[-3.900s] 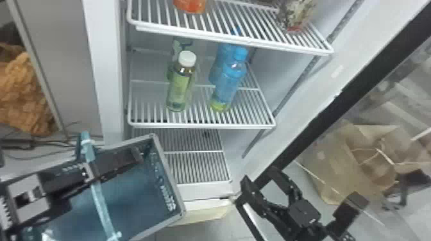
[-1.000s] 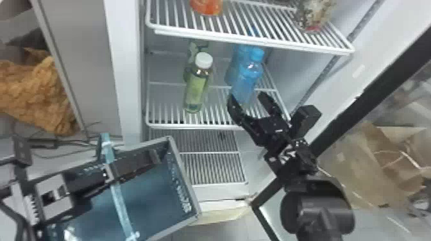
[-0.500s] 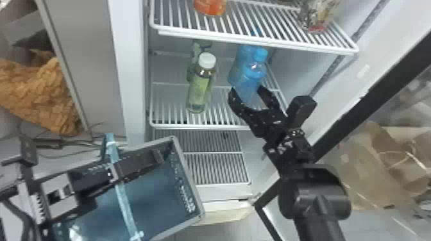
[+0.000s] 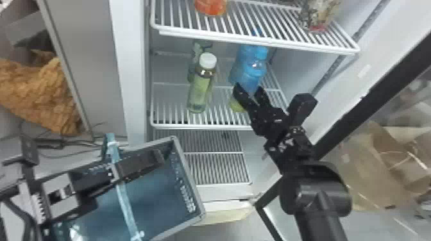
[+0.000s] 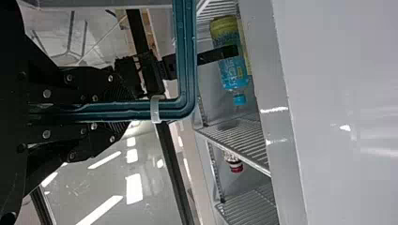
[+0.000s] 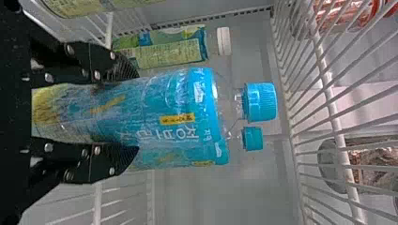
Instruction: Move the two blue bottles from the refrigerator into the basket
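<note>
In the head view, the front blue bottle [image 4: 256, 72] stands at eleven o'clock from the right gripper [image 4: 248, 87], between fingers parted bottle-wide; whether they grip it, I cannot tell.

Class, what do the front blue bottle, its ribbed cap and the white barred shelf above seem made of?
Front blue bottle: glossy, probably plastic; its clear shoulder glints.
Ribbed blue cap: likely satin plastic, with fine ridges.
White barred shelf: perhaps painted metal; thin, straight bars.

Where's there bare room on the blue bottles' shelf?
The shelf is bare between the front green bottle and the fridge's left side. It's crowded around the front blue bottle: right hand there, other blue bottle close behind.
</note>
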Tool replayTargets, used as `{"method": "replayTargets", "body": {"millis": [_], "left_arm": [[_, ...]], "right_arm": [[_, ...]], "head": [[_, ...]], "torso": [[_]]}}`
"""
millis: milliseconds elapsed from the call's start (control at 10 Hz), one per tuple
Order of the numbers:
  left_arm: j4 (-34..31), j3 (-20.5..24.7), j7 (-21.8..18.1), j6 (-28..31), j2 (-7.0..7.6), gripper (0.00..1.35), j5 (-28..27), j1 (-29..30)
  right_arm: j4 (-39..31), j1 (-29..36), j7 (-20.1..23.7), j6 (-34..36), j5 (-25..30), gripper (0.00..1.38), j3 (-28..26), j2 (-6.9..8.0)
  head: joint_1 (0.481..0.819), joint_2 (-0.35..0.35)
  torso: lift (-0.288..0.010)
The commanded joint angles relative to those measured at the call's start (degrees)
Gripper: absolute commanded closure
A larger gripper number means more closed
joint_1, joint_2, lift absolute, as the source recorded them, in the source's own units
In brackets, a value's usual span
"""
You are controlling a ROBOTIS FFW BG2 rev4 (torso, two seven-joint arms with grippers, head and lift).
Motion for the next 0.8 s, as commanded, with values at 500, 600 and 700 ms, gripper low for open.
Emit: {"method": "replayTargets", "body": {"millis": [500, 600, 700], "left_arm": [[-0.01, -0.11, 0.00, 0.00, 0.18, 1.19, 0.01, 0.14], [-0.01, -0.11, 0.00, 0.00, 0.26, 1.19, 0.12, 0.14], [-0.01, -0.22, 0.00, 0.00, 0.35, 1.19, 0.12, 0.28]], "right_arm": [[-12.20, 7.71, 0.00, 5.64, -0.30, 1.28, -3.46, 0.44], [-14.87, 9.68, 0.00, 7.19, -0.98, 1.28, -3.80, 0.44], [-17.82, 11.93, 0.08, 8.88, -1.33, 1.28, -4.60, 0.44]], "head": [[0.695, -0.285], [0.695, -0.292], [0.695, -0.295]], "torso": [[-0.216], [-0.216], [-0.216]]}}
